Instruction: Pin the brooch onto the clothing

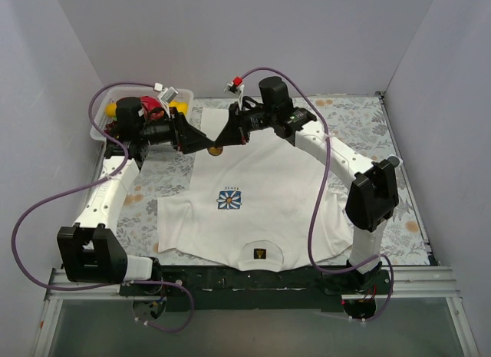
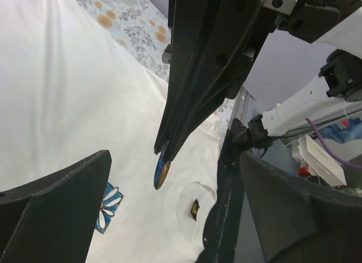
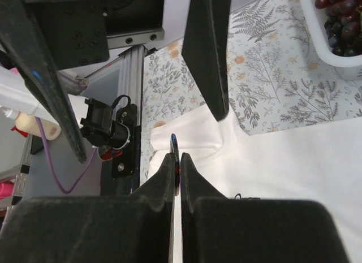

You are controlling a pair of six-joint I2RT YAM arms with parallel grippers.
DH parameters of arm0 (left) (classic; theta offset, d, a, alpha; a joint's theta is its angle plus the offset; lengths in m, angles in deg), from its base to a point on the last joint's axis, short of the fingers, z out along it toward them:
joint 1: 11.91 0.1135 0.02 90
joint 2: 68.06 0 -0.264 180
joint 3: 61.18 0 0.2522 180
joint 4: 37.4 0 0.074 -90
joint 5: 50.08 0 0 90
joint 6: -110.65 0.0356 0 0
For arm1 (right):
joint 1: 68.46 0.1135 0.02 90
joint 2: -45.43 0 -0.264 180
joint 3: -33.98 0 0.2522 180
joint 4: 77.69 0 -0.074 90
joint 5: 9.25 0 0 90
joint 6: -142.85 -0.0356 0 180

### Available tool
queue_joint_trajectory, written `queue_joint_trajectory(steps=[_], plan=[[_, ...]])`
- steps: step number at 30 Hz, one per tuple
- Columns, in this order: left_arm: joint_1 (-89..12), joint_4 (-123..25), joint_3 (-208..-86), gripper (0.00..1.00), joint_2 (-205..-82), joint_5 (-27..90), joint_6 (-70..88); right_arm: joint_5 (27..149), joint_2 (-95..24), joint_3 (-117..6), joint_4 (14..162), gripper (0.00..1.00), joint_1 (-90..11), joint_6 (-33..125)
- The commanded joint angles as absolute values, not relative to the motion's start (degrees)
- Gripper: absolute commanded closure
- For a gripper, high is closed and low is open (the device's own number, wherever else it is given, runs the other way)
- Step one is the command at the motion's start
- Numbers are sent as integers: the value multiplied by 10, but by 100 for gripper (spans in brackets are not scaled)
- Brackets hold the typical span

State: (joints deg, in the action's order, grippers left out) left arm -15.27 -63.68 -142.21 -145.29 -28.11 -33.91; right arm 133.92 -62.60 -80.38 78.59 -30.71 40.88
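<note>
The white T-shirt (image 1: pixel 261 180) lies flat, neck toward the arm bases, with its blue-and-white flower emblem (image 1: pixel 229 200) and black neck label (image 1: pixel 260 255) showing. My right gripper (image 1: pixel 224 142) is shut on the brooch (image 1: pixel 215 150), a small round blue and gold disc, held in the air above the shirt's far part. The right wrist view shows the brooch (image 3: pixel 176 152) edge-on between the pads. My left gripper (image 1: pixel 201 140) is open and empty, its fingers either side of the right fingertips. The left wrist view shows the brooch (image 2: pixel 162 169), emblem (image 2: pixel 110 206) and label (image 2: pixel 194 208).
A clear plastic bin (image 1: pixel 103 115) with red and yellow items stands at the back left; the right wrist view shows a bin (image 3: pixel 317 25) holding dark grapes. A floral cloth (image 1: pixel 353 115) covers the table. Grey walls close three sides; a metal rail (image 1: pixel 253 280) runs along the near edge.
</note>
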Motion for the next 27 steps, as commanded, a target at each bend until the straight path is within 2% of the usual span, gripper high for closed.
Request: queue_joint_trajectory(steps=[1,10,13,27], plan=[[-154,-623,-1445,2,-1411,-217,-335,1315,-570,-768,838,99,-323,397],[-158,-495,-1406,2,-1415,-263,-449,1206,-413,-514,1218,99,-356,186],[-173,-479,-1402,4,-1417,-247,-461,1202,-404,-490,1254,99,-356,160],[-253,-365,-1398,42,-1465,-252,-542,1214,-418,-493,1277,99,-357,133]])
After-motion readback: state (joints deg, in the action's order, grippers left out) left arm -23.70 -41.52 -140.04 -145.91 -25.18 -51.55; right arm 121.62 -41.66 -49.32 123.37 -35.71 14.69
